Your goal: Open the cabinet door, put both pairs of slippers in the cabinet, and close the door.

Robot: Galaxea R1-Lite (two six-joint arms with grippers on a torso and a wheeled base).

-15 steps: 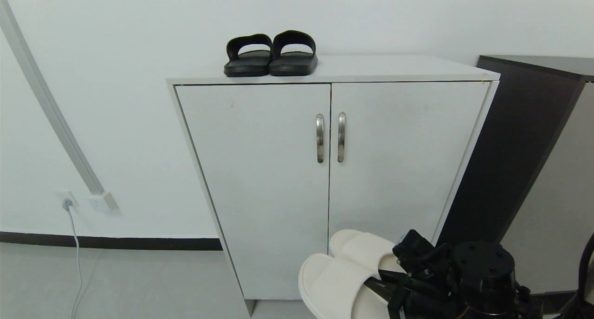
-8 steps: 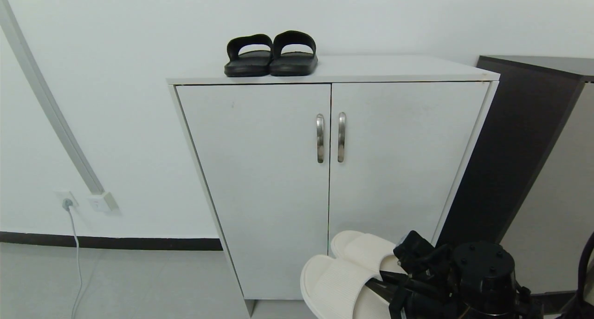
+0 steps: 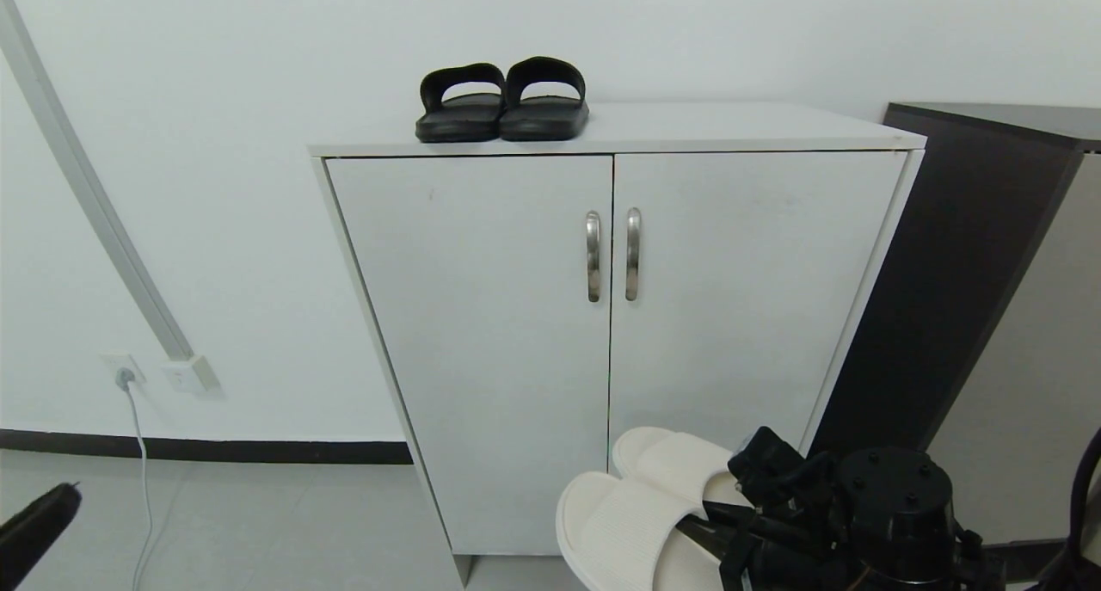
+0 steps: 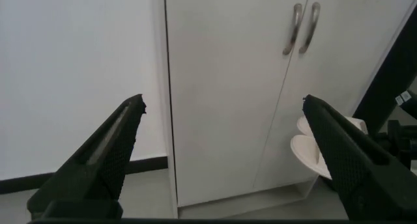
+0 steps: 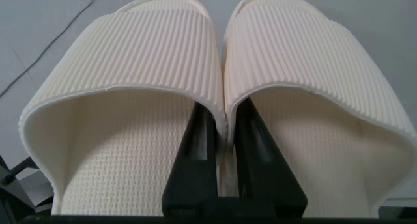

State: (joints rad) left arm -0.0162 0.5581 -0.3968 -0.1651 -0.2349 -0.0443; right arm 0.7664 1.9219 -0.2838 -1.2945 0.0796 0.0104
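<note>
A white two-door cabinet [image 3: 482,333] stands against the wall with both doors shut and two metal handles [image 3: 593,256] at the middle seam. A pair of black slippers [image 3: 503,101] rests on its top, left of centre. My right gripper [image 3: 731,522] hangs low in front of the right door, shut on the inner edges of a pair of white slippers [image 3: 636,505] [image 5: 215,100]. My left gripper [image 4: 221,152] is open with nothing between its fingers, low and left of the cabinet [image 4: 228,87]; one fingertip [image 3: 34,526] pokes into the head view's lower left corner.
A dark cabinet [image 3: 972,281] stands right beside the white one. On the left, a wall socket [image 3: 120,372] has a cable running down to the grey floor [image 3: 215,522], and a slanted conduit [image 3: 86,187] runs up the wall.
A fingertip of my left gripper has come into the head view's lower left corner. The right gripper and white slippers have barely shifted.
</note>
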